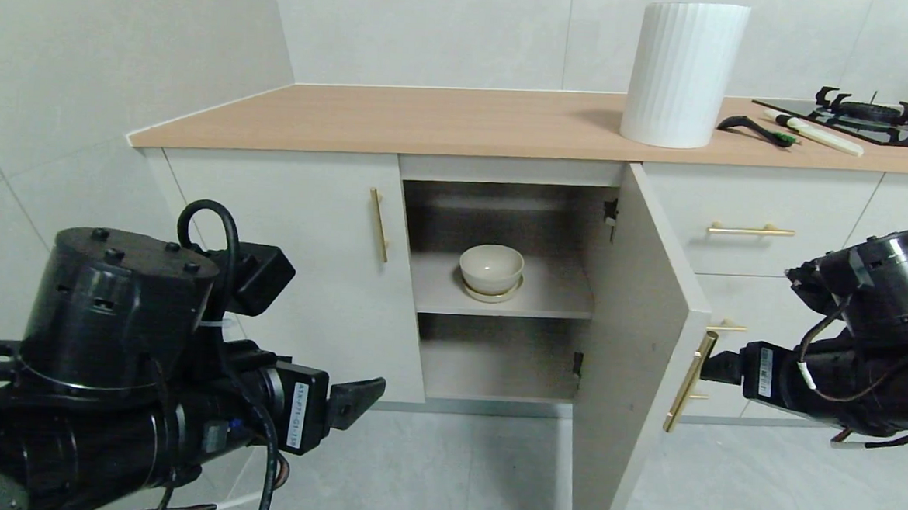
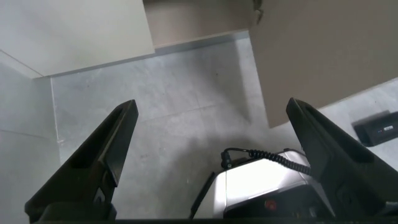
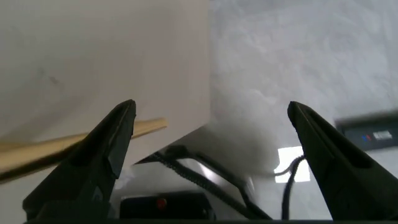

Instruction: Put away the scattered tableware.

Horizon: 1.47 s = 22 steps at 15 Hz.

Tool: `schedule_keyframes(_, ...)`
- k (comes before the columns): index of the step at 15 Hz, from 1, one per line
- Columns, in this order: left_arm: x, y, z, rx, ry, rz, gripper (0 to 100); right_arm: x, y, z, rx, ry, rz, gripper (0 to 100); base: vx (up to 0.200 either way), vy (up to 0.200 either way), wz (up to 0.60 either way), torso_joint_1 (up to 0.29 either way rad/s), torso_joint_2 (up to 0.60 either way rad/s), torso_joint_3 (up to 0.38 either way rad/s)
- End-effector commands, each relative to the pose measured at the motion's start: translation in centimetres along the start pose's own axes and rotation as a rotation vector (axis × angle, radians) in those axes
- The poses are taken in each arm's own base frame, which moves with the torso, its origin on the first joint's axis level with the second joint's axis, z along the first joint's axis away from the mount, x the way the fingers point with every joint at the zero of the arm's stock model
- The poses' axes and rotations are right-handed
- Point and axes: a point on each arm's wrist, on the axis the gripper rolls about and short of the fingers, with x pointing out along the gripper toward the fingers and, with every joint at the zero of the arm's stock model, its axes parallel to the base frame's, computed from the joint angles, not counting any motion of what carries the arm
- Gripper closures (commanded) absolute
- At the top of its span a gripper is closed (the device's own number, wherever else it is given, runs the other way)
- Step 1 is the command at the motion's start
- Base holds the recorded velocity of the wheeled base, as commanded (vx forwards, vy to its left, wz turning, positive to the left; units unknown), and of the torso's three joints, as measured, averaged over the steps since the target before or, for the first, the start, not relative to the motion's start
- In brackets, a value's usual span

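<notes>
Landmark for all positions: the cabinet (image 1: 499, 288), which stands with its door (image 1: 636, 334) swung wide open.

- The bowl (image 1: 491, 266) sits upright on a saucer (image 1: 489, 292), on the cabinet's upper shelf (image 1: 553, 295), near the middle of the opening. The lower compartment looks bare.
- The right gripper (image 3: 210, 109) is at the outer face of the cabinet door, level with the upper end of the brass handle (image 1: 688, 384). Its fingers are spread wide and clamp nothing. In the right wrist view the end of the handle lies just inside the span, close to one finger.
- The left gripper (image 2: 211, 104) is low in front of the cabinet, on the side away from the hinges. It is also spread wide, holds nothing and has floor beneath it.
- On the surface (image 1: 430, 118) above the cabinet are a ribbed white container (image 1: 683, 73) and a black-handled utensil (image 1: 756, 129). A hob (image 1: 873, 114) lies further along.

Step, as judged: the bowl and saucer are stowed, so shutting the door is the step in hand.

Next move calls for closing the fingers on the handle, or setting a finger against the door face. The door must then follow its arc round the hinges and not be pushed straight. The left gripper should stay out of the door's sweep.

Open question: I cannot tell whether the utensil on the surface counts as tableware left to stow.
</notes>
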Motion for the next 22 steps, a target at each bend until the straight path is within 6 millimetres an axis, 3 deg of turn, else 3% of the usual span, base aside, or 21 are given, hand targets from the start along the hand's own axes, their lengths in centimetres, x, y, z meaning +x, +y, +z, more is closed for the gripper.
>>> schedule_keyframes(1, -0.2, 0.0, 0.1, -0.004, -0.008, -0.004, 0, 0.6, 1.8, -0.6, -0.050, 0.005, 0.052, 0, 0.000, 0.000, 0.00, 0.000, 0.00, 0.000)
schedule_keyframes(5, -0.2, 0.0, 0.2, -0.007, -0.017, -0.004, 0, 2.9, 5.1, -1.1, -0.116, 0.009, 0.122, 0, 0.000, 0.000, 0.00, 0.000, 0.00, 0.000)
schedule_keyframes(10, -0.7, 0.1, 0.4, -0.013, -0.036, -0.010, 0, 5.6, 8.5, 1.5, -0.135, -0.020, 0.179, 0, 0.000, 0.000, 0.00, 0.000, 0.00, 0.000)
schedule_keyframes(14, -1.6, 0.3, 0.8, -0.028, -0.069, -0.021, 0, 6.9, 9.8, 1.9, -0.188, 0.013, 0.250, 0, 0.000, 0.000, 0.00, 0.000, 0.00, 0.000)
schedule_keyframes(22, -0.6, 0.1, 0.3, -0.014, -0.030, -0.011, 0, 10.0, 10.9, 1.3, -0.191, 0.003, 0.264, 0, 0.025, 0.000, 0.00, 0.000, 0.00, -0.001)
